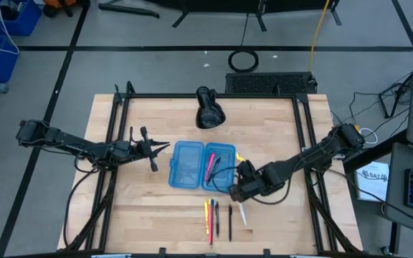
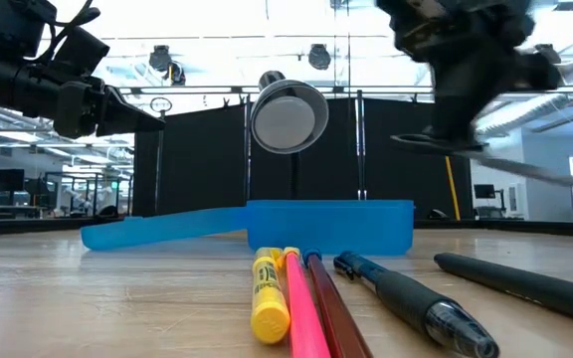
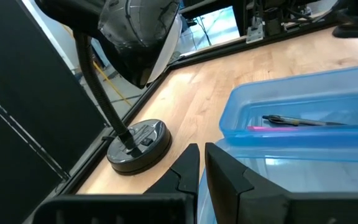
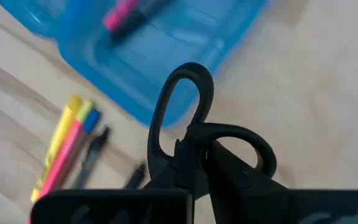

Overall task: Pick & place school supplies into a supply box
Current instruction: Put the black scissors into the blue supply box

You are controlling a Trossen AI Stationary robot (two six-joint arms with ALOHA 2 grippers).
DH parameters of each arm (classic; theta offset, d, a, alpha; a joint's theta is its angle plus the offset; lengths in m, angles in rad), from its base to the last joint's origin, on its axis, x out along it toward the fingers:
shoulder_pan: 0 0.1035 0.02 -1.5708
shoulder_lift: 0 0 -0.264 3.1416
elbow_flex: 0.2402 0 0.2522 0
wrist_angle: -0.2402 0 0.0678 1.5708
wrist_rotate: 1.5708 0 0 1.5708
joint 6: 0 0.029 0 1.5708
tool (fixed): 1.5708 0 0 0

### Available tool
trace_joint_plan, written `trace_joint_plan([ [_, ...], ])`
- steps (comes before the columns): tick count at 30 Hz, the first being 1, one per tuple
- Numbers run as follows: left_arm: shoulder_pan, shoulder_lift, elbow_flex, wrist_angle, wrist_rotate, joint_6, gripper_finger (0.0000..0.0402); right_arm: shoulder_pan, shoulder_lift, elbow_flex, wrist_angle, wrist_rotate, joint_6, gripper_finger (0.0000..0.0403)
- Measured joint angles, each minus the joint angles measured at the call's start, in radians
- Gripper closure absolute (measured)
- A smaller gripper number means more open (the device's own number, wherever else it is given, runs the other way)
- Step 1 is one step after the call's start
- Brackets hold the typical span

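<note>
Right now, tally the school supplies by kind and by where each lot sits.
Pens and pencils in the row on the table: 5
Pens in the blue case: 2, pink and black
Scissors held in the right hand: 1
Total: 8

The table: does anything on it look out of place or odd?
Only the black desk lamp at the far edge does not belong with the pens and blue pencil case. Nothing looks spilled or damaged.
</note>
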Motion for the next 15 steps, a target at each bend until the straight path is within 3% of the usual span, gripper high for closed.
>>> trace_joint_plan([
  [9,0.000,0.000,0.000,0.030,0.000,0.002,0.0369,-0.205,0.000,0.001,0.160,-0.007,-0.267,0.0392],
  [15,0.000,0.000,0.000,0.030,0.000,0.012,0.0369,-0.343,0.000,0.001,0.323,-0.100,-0.395,0.0393],
])
